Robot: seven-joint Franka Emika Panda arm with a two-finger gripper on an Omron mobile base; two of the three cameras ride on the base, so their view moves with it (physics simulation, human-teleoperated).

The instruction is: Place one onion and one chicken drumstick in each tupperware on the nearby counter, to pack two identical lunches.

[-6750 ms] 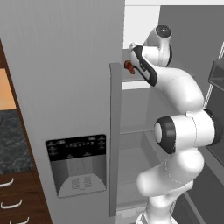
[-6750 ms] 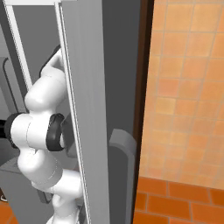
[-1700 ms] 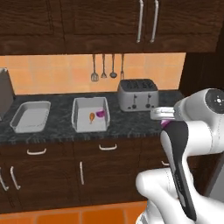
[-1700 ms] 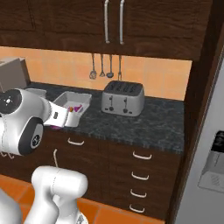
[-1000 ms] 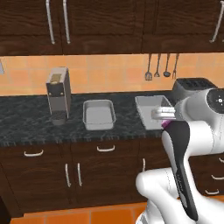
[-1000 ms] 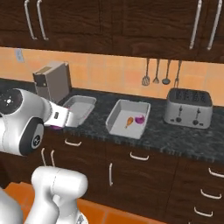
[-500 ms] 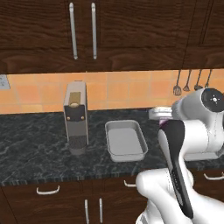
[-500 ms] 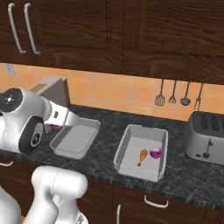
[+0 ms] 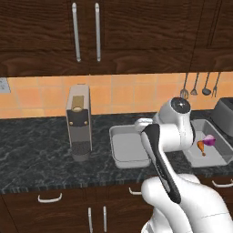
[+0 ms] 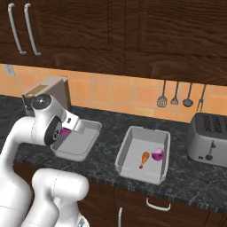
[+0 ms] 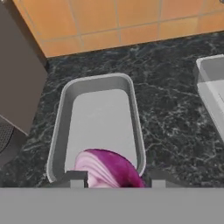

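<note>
Above the empty tupperware on the tabletop, my tool clamps a glossy, firm, slippery onion across its middle.

One onion hangs above the empty left tupperware; the right tupperware holds a drumstick beside another onion.

Glossy onion, marbled stone counter
</note>
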